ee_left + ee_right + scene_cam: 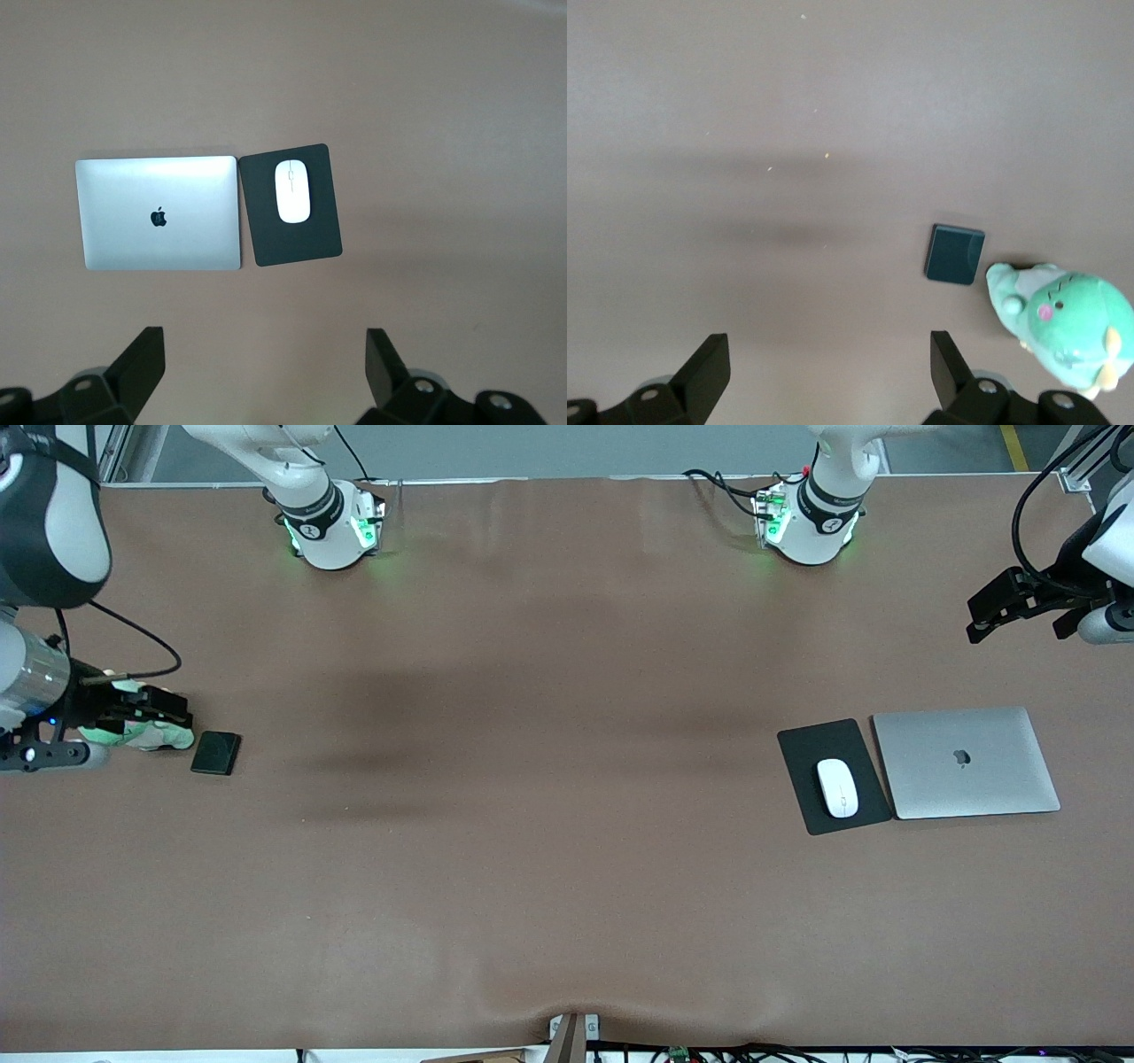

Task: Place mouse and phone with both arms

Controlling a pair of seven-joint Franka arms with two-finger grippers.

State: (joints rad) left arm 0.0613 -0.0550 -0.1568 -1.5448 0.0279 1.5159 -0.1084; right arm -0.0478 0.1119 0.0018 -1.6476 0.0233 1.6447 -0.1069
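The white mouse (837,787) (293,190) lies on a black mouse pad (808,746) (301,246) toward the left arm's end of the table. The small black phone (216,753) (954,254) lies flat on the cloth at the right arm's end. High over bare cloth at its own end of the table, my left gripper (988,615) (264,341) hangs open and empty. My right gripper (173,713) (829,345) is also open and empty, hovering over a green plush toy beside the phone.
A closed silver laptop (966,762) (159,212) lies right beside the mouse pad. The green plush toy (151,735) (1067,323) sits next to the phone. Brown cloth (532,824) covers the whole table.
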